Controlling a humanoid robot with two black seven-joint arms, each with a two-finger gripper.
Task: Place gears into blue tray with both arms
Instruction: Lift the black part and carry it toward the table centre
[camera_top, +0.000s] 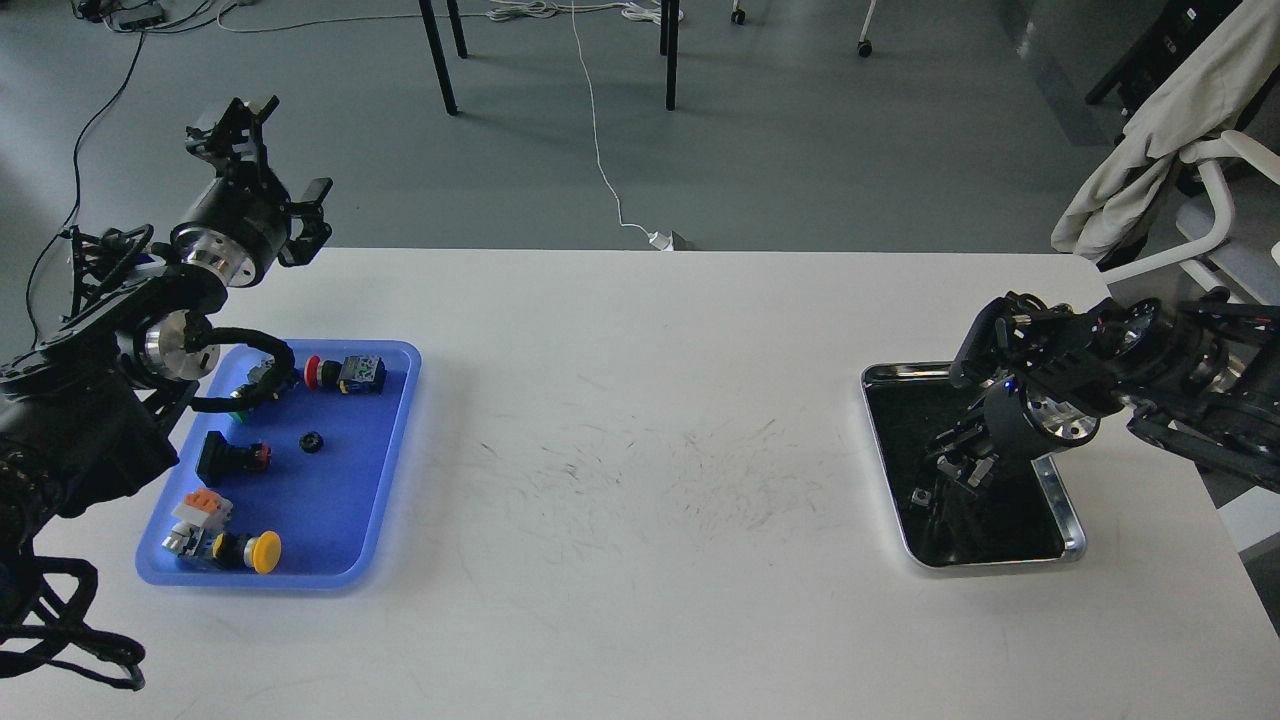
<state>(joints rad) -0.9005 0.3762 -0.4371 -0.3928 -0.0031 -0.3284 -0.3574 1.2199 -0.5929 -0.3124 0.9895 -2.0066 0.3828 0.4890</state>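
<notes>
One small black gear (312, 440) lies in the middle of the blue tray (404, 400) at the table's left side. My left gripper (277, 155) is raised above the table's far left corner, behind the tray, open and with nothing in it. My right gripper (948, 478) points down into the shiny silver tray (1072, 520) at the right. Its fingers are closing, dark against the tray's dark inside, so I cannot tell whether they hold anything. No other gears are visible in the silver tray.
Several colour-capped push-button switches lie in the blue tray: red (345, 372), yellow (262, 551), orange (200, 505), and a black one (228, 457). A chair with a draped cloth (1160, 120) stands beyond the table's right corner.
</notes>
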